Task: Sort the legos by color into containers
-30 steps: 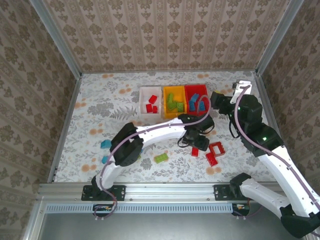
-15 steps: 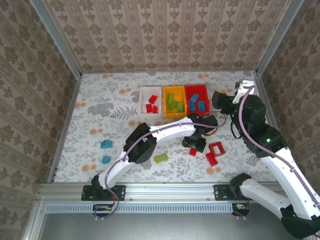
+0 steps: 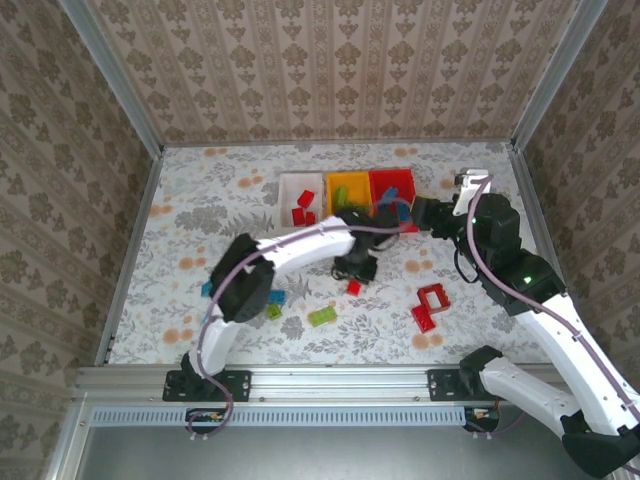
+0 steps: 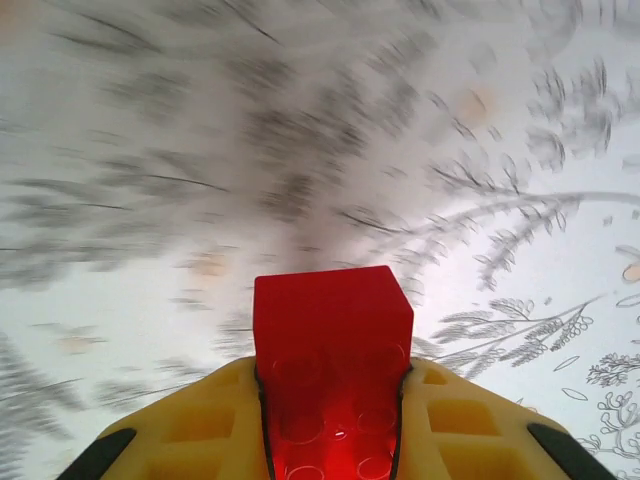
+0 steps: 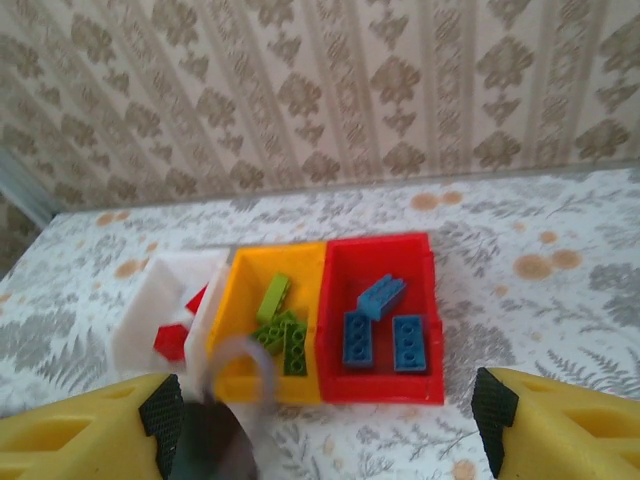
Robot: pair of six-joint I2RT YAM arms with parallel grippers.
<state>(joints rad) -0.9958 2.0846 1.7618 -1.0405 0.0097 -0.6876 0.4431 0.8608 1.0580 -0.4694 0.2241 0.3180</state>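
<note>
My left gripper (image 4: pixel 333 378) is shut on a red lego (image 4: pixel 330 315), which sticks out past the yellow fingers over the blurred tablecloth. From above, this gripper (image 3: pixel 353 275) hangs just in front of the containers: a white bin (image 3: pixel 289 190) holding red legos, a yellow-orange bin (image 3: pixel 348 181) holding green ones, and a red bin (image 3: pixel 392 176) holding blue ones. My right gripper (image 3: pixel 428 214) stands open beside the red bin (image 5: pixel 380 245), facing blue legos (image 5: pixel 412 343) and green legos (image 5: pixel 290 335). An open red frame (image 3: pixel 433 297) lies on the table.
Loose on the cloth are a red brick (image 3: pixel 422 318), a green brick (image 3: pixel 322 316), a small green one (image 3: pixel 274 311) and a blue one (image 3: pixel 276 297) by the left arm's elbow. The left arm's blurred wrist and cable (image 5: pixel 225 410) cross the right wrist view's lower left.
The left gripper closed on the red lego and carried it left and back toward the bins. The right gripper shifted slightly left, still open.
</note>
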